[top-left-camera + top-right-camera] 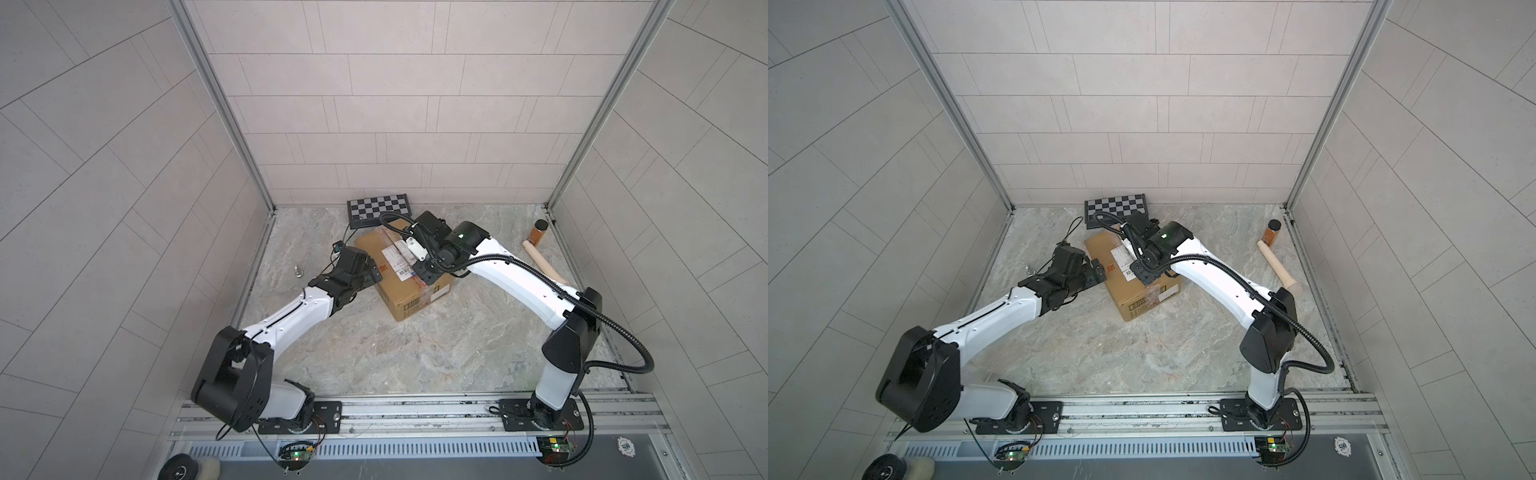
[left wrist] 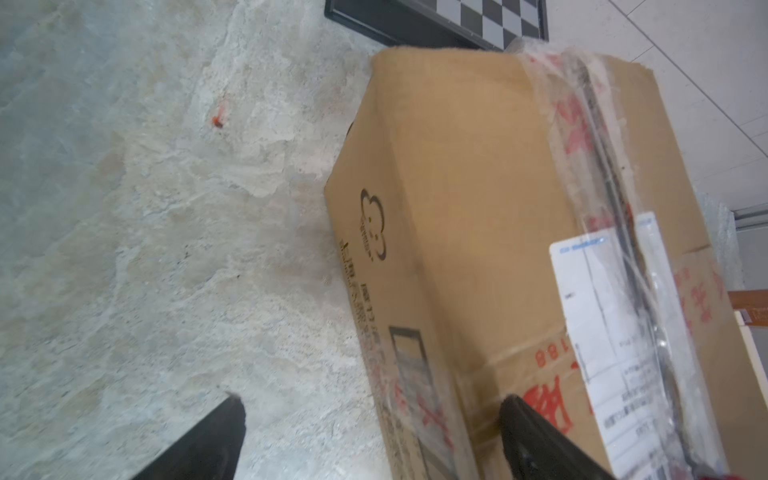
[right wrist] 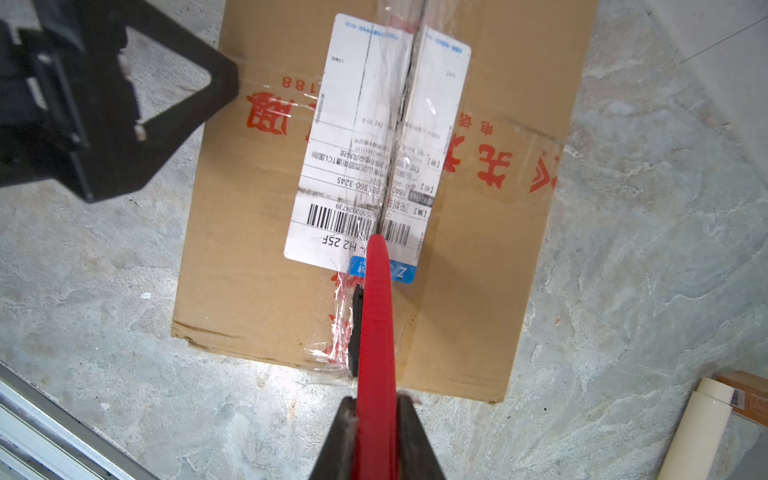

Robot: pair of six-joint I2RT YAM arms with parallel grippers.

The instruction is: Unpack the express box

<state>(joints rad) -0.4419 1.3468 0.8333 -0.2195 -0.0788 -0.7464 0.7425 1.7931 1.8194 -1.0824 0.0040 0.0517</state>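
Two arms bend over a brown box that lies flat toward the back middle of the desk. The box is turned askew to the walls, with its white label facing up.

The right arm stretches over the box's top. The right jaws pinch a red cutter, and the right wrist view shows its tip set on the taped centre seam at the label's barcode. Past the tip, the seam runs as a dark, ragged line through the label. Clear tape lies wrinkled beside the cutter, over red characters.

The left arm comes in at the box's left side, and the left jaws are spread wide. In the left wrist view one finger hangs over the box's top and the other over bare desk beside it. Whether either presses on the cardboard cannot be told.

A checkered board lies just behind the box, against the back wall. A brown jar and a pale rolling pin lie near the right wall, well apart from the box.
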